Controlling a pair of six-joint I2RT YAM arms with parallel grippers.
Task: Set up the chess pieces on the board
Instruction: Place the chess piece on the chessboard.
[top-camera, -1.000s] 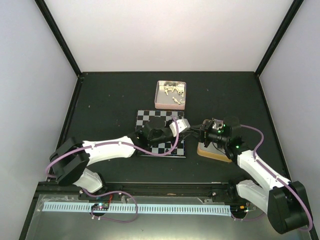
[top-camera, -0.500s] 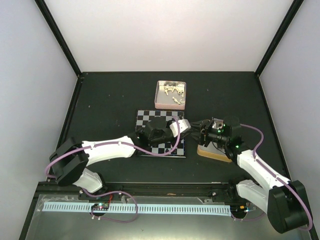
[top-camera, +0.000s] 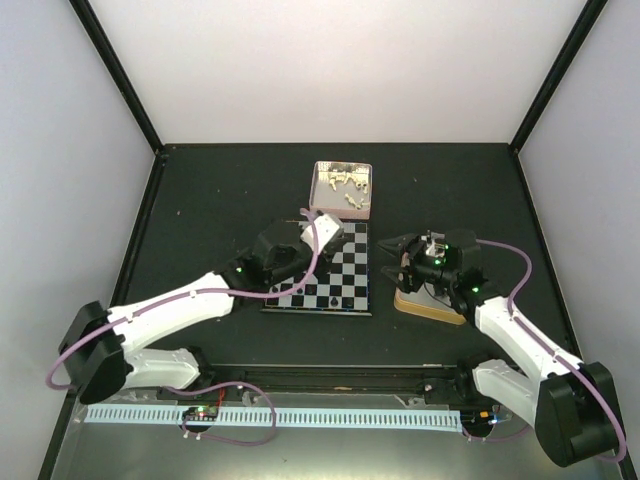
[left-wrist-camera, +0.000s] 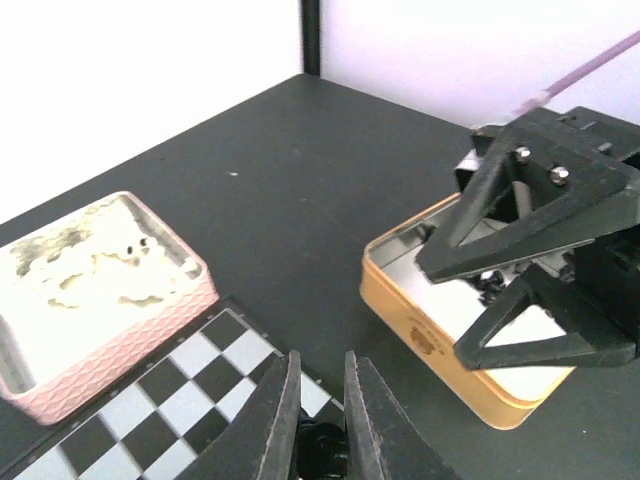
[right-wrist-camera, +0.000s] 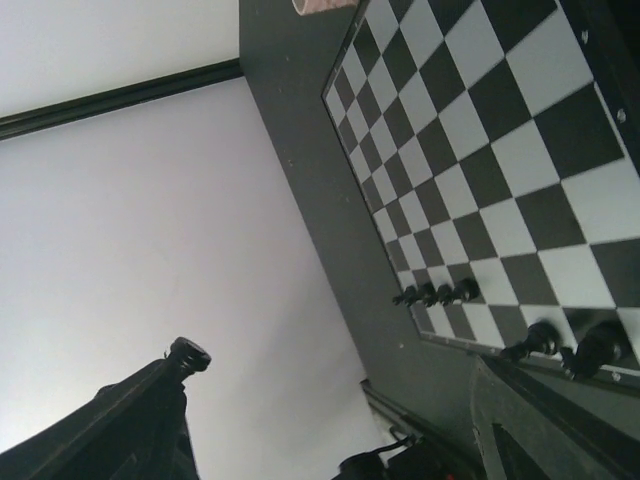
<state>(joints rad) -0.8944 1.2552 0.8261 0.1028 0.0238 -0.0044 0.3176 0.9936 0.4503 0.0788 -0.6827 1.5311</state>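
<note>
- Found the board (top-camera: 345, 275) lying flat on the dark surface (top-camera: 210, 200), roughly midway between the two arms and square to the near edge.
- Saw a pink tin (top-camera: 314, 192) just behind the board's far edge, open-topped, with a loose heap of cream-white pieces (top-camera: 345, 185) inside.
- Noted a gold tin (top-camera: 425, 308) just right of the board, apart from it and also open-topped, with contents too hidden to make out.
- Counted four small black pieces (right-wrist-camera: 437, 293) in a tight row close to the board's near edge, toward the corner farthest from the right wrist camera.
- Picked out two further black figures (right-wrist-camera: 600, 347) standing along that same near edge, closer to the right arm.
- Caught the left gripper (left-wrist-camera: 320, 365) hanging above the board's far part, close to the pink tin and aimed toward the gold tin.
- Judged its jaws drawn narrow, with a glossy black piece (left-wrist-camera: 320, 450) pinched low between them.
- Spotted the right gripper (top-camera: 388, 257) over the gold tin's left side, pointing toward the board.
- Read its jaws as spread wide, gripping nothing, well clear of the left gripper.
</note>
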